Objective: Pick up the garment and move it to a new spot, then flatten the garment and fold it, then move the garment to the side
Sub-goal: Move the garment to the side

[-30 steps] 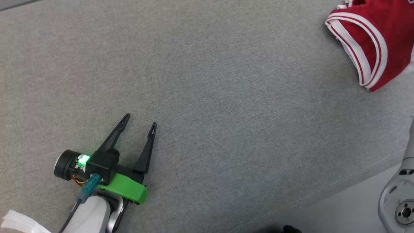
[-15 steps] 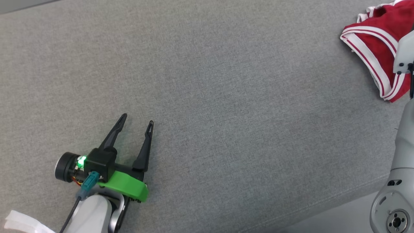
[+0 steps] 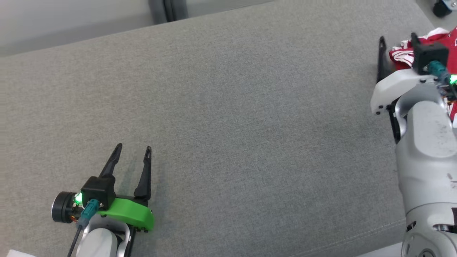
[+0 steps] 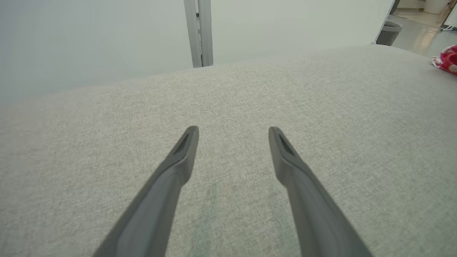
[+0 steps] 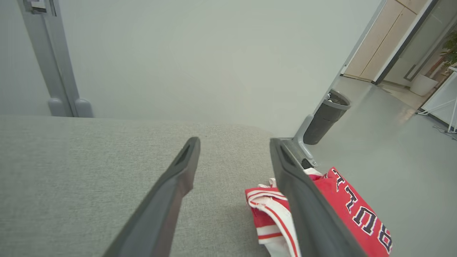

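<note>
Nearest the robot, the left gripper (image 3: pixel 134 147) hangs low over the grey padded surface (image 3: pixel 250 125) with its 2 fingers spread wide and nothing between them; its wrist view shows bare fabric ahead of the tips. Across a broad stretch of that surface, well apart from the left arm, the right gripper (image 3: pixel 398 36) is also wide and holds nothing. It stands at the garment (image 3: pixel 401 57), a red jersey with white trim and dark letters that lies folded at the far right edge of the surface. In the right wrist view 1 finger crosses in front of the garment (image 5: pixel 342 200) and the other points over bare surface. I cannot tell whether a tip touches the cloth. Judged from this, the scene fits 2 stages: the right arm closing in to take the garment, or leaving it after setting it aside, though the stacked layers and trim look like a folded garment. Either way, the right arm's next motion calls for care with the looped trim near its fingers and with the surface's edge just beside the garment. Beyond stand a pale wall and a dark bin (image 5: pixel 326 114) on the floor.
</note>
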